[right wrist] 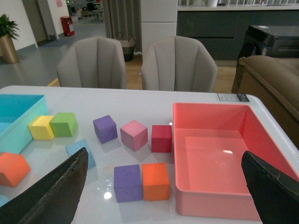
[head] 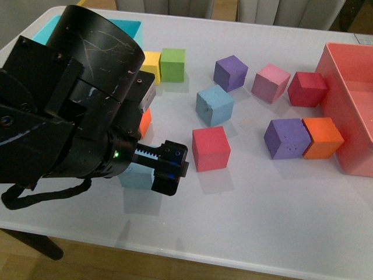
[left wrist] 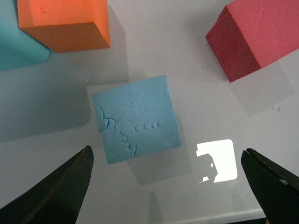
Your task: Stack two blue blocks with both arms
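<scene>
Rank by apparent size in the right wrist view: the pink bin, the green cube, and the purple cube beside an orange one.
1. pink bin, clearly largest.
2. purple cube.
3. green cube.
The purple cube looks only slightly bigger, and it sits nearer the camera, so these two may well be alike.

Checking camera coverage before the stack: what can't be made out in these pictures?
1. Front view: the left arm hides most of the near blue block and the turquoise bin.
2. Right wrist view: the right fingers cover a corner of the far blue block.
3. Front view: the right arm is out of frame.
</scene>
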